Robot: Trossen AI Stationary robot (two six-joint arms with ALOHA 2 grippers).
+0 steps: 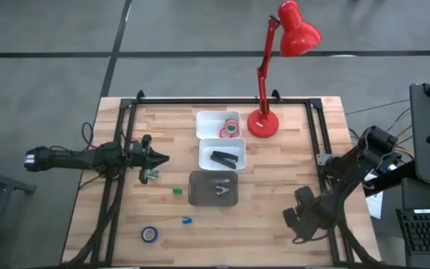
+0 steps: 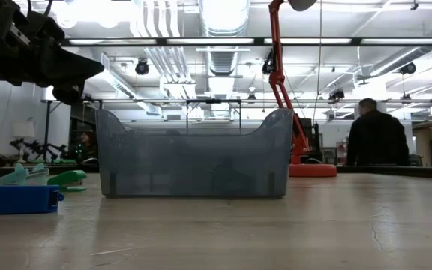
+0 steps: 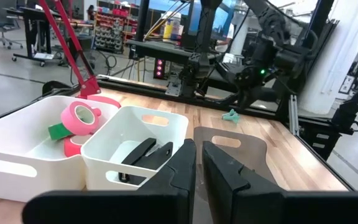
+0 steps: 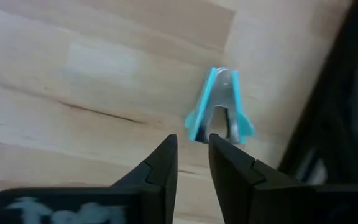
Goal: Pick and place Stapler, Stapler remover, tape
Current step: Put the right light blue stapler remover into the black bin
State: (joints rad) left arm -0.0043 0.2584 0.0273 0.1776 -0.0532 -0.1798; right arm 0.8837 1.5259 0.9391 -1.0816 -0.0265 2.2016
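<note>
While the stapler [image 1: 225, 158] already lies in the middle white bin [image 1: 222, 142] and pink and green tape [image 1: 231, 128] sit in the far bin [image 1: 207, 118], work remains. The right gripper [image 4: 192, 155], fingers narrowly parted and empty, hovers with a light-blue staple remover [image 4: 219, 106] just beyond its tips. The left gripper [image 3: 197, 163] waits, fingers almost together, holding nothing, bins just ahead. A blue tape roll [image 1: 149, 234] still lies loose on the table [image 1: 275, 239].
</note>
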